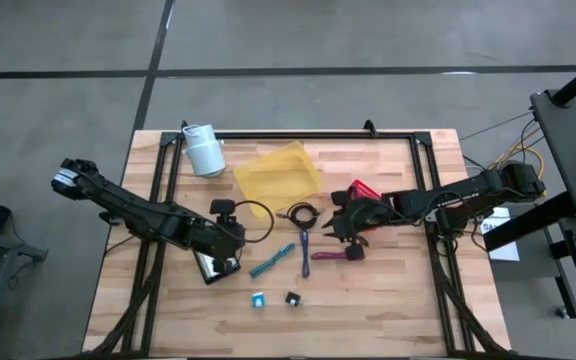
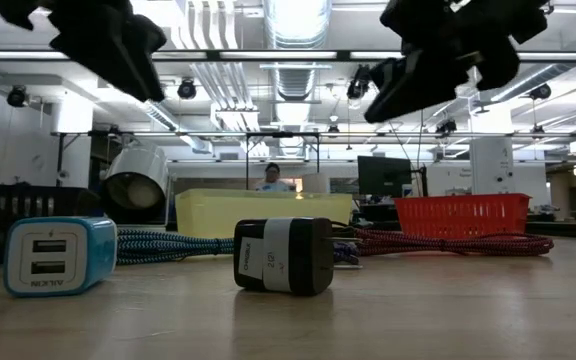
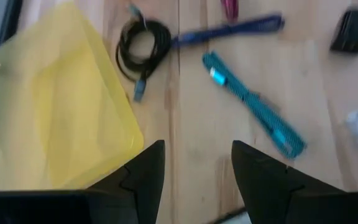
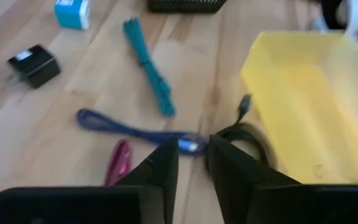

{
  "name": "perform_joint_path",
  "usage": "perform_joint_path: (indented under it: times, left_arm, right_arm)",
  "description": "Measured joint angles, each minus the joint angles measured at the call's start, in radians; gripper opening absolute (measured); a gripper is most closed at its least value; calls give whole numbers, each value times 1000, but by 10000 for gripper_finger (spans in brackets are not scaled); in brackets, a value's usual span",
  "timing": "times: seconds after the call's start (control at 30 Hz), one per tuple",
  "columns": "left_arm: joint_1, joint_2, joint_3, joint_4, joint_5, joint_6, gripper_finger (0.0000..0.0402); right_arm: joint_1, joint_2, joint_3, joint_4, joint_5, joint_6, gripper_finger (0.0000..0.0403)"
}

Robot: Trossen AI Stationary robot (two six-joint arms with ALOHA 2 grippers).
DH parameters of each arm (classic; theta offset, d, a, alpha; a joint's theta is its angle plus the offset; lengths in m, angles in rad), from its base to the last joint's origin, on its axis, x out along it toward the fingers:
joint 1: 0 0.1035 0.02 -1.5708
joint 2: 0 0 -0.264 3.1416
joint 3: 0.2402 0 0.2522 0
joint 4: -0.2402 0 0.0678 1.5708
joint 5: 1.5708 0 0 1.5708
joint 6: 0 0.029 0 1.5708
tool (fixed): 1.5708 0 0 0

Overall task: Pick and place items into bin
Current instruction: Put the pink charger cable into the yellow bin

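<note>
A: Where are the items found?
B: They are spread on the wooden table (image 1: 388, 300) in front of the yellow bin (image 1: 278, 172). A black coiled cable (image 1: 302, 213) is seen just beside the bin's near corner, a purple cable (image 1: 304, 250) in front of it, a teal cable (image 1: 271, 260) to its left and a magenta cable (image 1: 330, 256) to its right. A blue charger (image 1: 258, 299) and a black charger (image 1: 293, 298) are set nearest the front edge, close to each other but apart.

A: How is the left gripper placed?
B: The left gripper (image 3: 192, 163) is held above the table near the teal cable, its fingers parted with nothing between them.

A: And the right gripper?
B: The right gripper (image 4: 192, 158) is held over the black coil and the purple cable; only a narrow gap is seen between its fingers, and nothing is gripped.

A: What else is seen?
B: A white bucket (image 1: 204, 150) lies at the back left, and a red basket (image 1: 363, 189) is partly hidden by the right arm.
</note>
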Motion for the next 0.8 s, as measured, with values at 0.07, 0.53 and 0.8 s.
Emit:
perform_joint_path:
  times: [0.07,0.53,0.8]
  left_arm:
    - [0,0,0,41,-9,0,169]
    - [0,0,-2,110,-28,3,169]
    - [0,0,-2,110,-48,2,169]
  right_arm:
    - [21,0,0,-26,0,31,97]
    - [126,0,-92,-104,-2,136,202]
    - [125,0,-179,-101,-1,186,203]
